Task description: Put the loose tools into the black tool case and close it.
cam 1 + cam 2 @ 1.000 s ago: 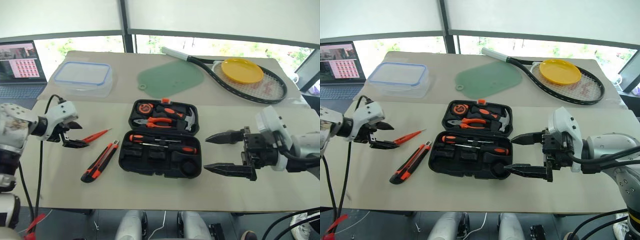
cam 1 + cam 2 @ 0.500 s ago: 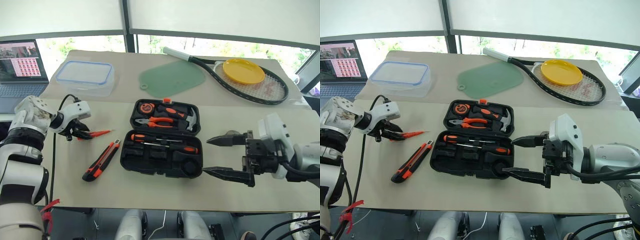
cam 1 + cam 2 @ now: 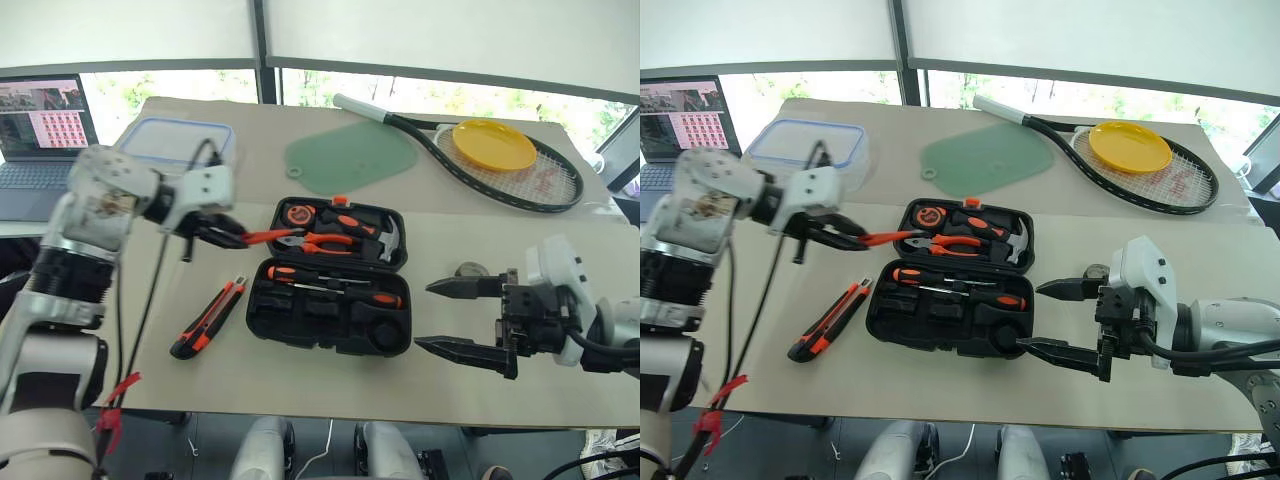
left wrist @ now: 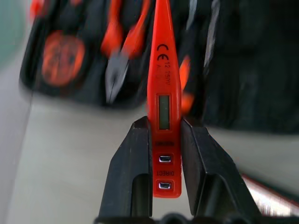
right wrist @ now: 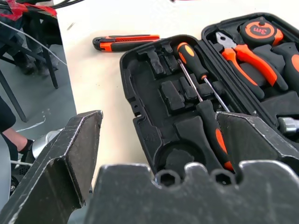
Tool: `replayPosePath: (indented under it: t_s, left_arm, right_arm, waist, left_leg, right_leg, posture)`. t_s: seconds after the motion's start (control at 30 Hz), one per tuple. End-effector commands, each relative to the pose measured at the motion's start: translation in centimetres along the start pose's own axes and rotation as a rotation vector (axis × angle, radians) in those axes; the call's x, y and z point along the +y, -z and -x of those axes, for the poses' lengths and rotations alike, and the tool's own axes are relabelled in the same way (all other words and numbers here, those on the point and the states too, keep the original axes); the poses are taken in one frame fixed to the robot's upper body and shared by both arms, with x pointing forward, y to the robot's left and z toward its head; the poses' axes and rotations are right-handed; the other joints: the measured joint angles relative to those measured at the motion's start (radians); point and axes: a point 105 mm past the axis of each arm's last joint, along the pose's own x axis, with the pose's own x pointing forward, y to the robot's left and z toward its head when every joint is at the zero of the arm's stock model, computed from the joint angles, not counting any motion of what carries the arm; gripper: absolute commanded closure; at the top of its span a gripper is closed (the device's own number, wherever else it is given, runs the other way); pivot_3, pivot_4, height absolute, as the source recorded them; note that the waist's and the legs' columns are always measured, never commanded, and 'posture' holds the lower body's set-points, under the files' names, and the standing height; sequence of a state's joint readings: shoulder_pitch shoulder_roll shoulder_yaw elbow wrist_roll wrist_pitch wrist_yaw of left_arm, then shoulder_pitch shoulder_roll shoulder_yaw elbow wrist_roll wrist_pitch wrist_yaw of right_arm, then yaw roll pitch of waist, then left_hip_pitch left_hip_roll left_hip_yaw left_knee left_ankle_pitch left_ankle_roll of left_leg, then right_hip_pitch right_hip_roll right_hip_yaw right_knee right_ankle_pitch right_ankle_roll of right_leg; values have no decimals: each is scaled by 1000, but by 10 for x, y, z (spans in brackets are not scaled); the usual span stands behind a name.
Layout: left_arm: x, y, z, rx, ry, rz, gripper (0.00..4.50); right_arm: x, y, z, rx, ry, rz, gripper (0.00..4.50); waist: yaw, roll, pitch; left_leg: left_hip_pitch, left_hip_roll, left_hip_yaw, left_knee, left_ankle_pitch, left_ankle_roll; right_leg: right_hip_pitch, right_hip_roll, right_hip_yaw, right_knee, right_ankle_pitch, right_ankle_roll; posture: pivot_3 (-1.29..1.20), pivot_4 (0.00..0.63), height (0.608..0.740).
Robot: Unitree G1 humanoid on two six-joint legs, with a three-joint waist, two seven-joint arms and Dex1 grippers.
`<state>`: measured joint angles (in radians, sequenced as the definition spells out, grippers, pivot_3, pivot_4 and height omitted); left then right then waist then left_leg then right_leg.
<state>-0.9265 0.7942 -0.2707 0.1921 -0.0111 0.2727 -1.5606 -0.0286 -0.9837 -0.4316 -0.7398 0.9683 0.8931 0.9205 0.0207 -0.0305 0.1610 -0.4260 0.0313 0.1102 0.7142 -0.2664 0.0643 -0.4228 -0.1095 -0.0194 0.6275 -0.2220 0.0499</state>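
Note:
The black tool case lies open mid-table, with two orange-and-black screwdrivers in its near half. My left gripper is shut on the slim red tester screwdriver, held above the table at the case's left edge with its tip toward the case. In the left wrist view the tester sits clamped between both fingers. The orange-black utility knife lies on the table left of the case. My right gripper stands open just right of the case, empty. A small grey tape roll lies behind it.
Pliers, a hammer and a tape measure sit in the case's far half. Further back are a clear blue-rimmed container, a green mat, a racket with a yellow plate, and a laptop.
My left gripper shut on the red tester, lifted it off the table and carried it right, up to the case. The right gripper stayed open and in place.

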Motion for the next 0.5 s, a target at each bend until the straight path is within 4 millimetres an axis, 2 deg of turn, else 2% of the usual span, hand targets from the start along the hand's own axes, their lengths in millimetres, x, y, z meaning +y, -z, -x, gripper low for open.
replayPosePath:
  t_s: [0.03, 0.1, 0.3, 0.5]
  left_arm:
    - [-14, -13, -18, 1, 64, -50, 4105]
    - [-18, -16, -25, 8, 86, -52, 4105]
    - [-35, -2, -43, 91, 167, -17, 4105]
    - [-38, 9, -55, 130, 171, 19, 4105]
  right_arm:
    - [1, -7, 2, -15, 11, 47, 0]
    - [1, -6, 2, -17, 13, 45, 0]
    - [2, -4, 2, -25, 31, 37, 0]
    - [2, -3, 1, -34, 45, 35, 0]
  waist:
    - [-9, 0, 0]
    - [-11, 0, 0]
    - [-9, 0, 0]
    - [-5, 0, 0]
  left_leg:
    - [1, 0, 0, 0, 0, 0]
    - [1, 0, 1, 0, 0, 0]
    - [1, 0, 1, 0, 0, 0]
    - [1, 0, 1, 0, 0, 0]
  right_leg:
    - [0, 1, 1, 0, 0, 0]
    - [-1, 2, 2, 1, 0, 0]
    - [0, 2, 3, 1, 0, 0]
    - [0, 2, 3, 1, 0, 0]
  posture:
    - [0, 150, 738]
    - [0, 150, 738]
    - [0, 150, 738]
    - [0, 150, 738]
